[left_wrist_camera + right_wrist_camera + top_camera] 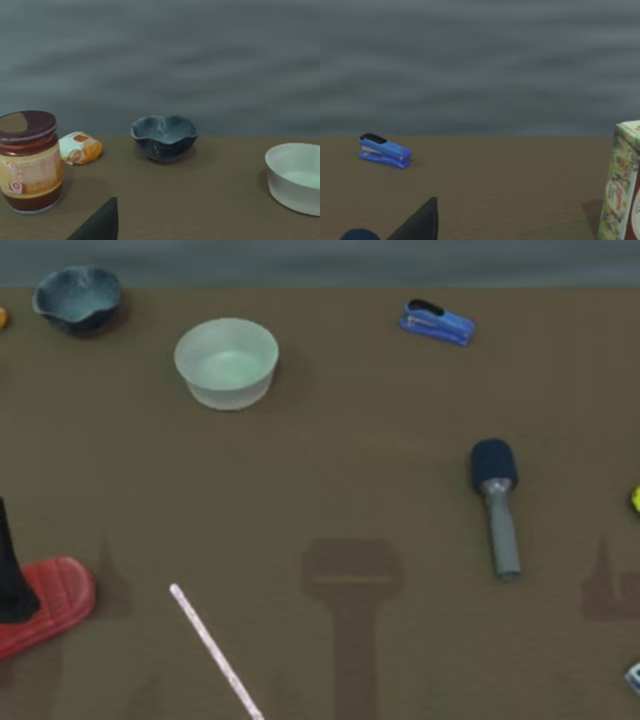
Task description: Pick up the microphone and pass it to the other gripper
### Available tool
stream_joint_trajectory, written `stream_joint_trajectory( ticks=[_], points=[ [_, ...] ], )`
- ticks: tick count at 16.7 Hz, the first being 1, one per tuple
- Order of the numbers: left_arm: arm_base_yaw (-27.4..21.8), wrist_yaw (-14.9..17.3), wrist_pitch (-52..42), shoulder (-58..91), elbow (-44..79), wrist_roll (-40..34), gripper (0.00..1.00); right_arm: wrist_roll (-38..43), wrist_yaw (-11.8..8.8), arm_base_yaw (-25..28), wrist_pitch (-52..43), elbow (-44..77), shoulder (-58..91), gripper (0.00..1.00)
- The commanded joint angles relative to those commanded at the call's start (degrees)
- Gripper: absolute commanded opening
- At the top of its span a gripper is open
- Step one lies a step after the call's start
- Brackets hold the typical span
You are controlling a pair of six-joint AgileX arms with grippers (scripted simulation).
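The microphone (497, 502) lies flat on the right half of the brown table, its dark round foam head (494, 467) towards the back and its grey handle (503, 537) towards the front. Its head (359, 235) also shows at the edge of the right wrist view, beside one black finger (425, 222) of my right gripper. That gripper is open and holds nothing. One black finger (102, 225) of my left gripper, the other gripper, shows over bare table, also open and empty. Neither gripper shows clearly in the top view.
A pale bowl (227, 363), a dark bowl (78, 298) and a blue stapler (437, 322) stand along the back. A thin white stick (215, 650), a red flat thing (48, 602) and a black tapered shape (10, 570) are at front left. A jar (29, 161) and a carton (622, 182) stand near the arms.
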Motion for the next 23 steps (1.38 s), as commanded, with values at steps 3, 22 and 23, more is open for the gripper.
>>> stream_joint_trajectory(
  ticks=[3,22,23],
  points=[
    [0.0,0.0,0.0,0.0,0.0,0.0,1.0,0.2,0.0,0.2,-0.4,0.6,0.6,1.0],
    [0.0,0.0,0.0,0.0,0.0,0.0,1.0,24.7,6.2,23.3,-47.3,62.7,89.5,1.0],
    [0.0,0.0,0.0,0.0,0.0,0.0,1.0,25.9,6.5,24.5,-49.5,65.9,93.8,1.0]
  ],
)
